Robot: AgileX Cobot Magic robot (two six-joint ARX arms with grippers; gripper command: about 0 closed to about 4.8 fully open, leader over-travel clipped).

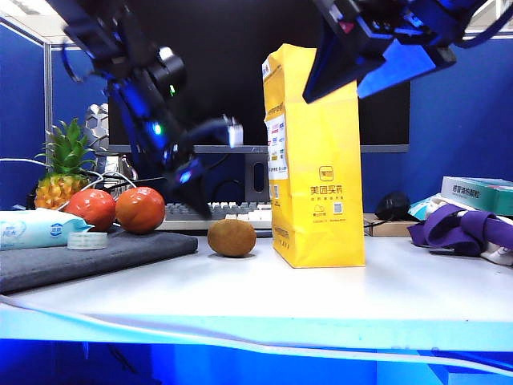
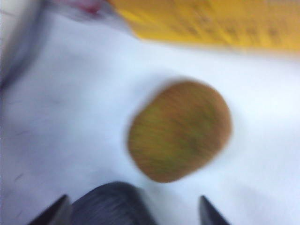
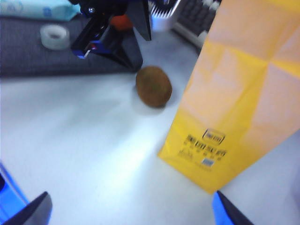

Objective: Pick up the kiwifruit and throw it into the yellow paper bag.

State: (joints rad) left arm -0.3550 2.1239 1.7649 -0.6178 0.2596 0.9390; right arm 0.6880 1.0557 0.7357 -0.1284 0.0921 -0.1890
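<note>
The kiwifruit [image 1: 232,238], brown and oval, lies on the white table just left of the tall yellow paper bag [image 1: 317,160], which stands upright. My left gripper [image 1: 210,152] hangs open above and behind the fruit, apart from it. In the left wrist view the kiwifruit [image 2: 180,131] lies ahead of the open left gripper [image 2: 133,213], with the bag [image 2: 211,23] beyond it. My right gripper [image 1: 361,80] is open, high by the bag's top. The right wrist view shows the right gripper [image 3: 133,208] wide open over the table, with the kiwifruit [image 3: 153,86], the bag [image 3: 243,93] and the left gripper [image 3: 112,37].
Two red tomatoes [image 1: 94,207] [image 1: 140,208] sit on a grey mat [image 1: 88,257] at the left, with a tape roll [image 1: 86,240], a tissue pack [image 1: 36,228] and a pineapple [image 1: 62,172]. A keyboard [image 1: 232,212] lies behind. A purple cloth [image 1: 465,228] is at the right.
</note>
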